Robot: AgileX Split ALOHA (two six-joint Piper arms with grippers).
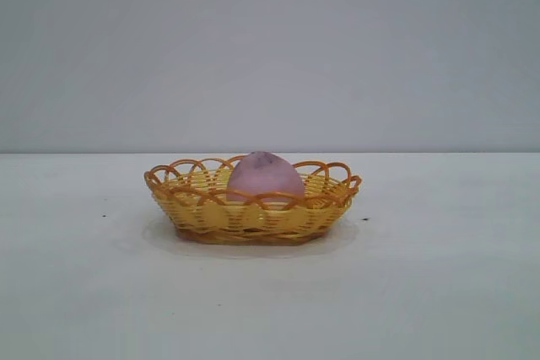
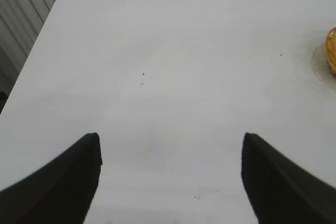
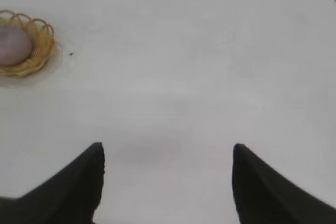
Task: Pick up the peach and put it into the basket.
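Sitting in the basket (image 3: pixel 32 51), the peach (image 3: pixel 13 44) lies well apart from the spread, empty right hand (image 3: pixel 168 182).

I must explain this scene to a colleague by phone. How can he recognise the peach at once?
On the white table stands one oval yellow basket with an orange looped rim. The peach sits inside it, a dull pinkish-purple rounded lump rising above the rim, the only thing there that is not woven.
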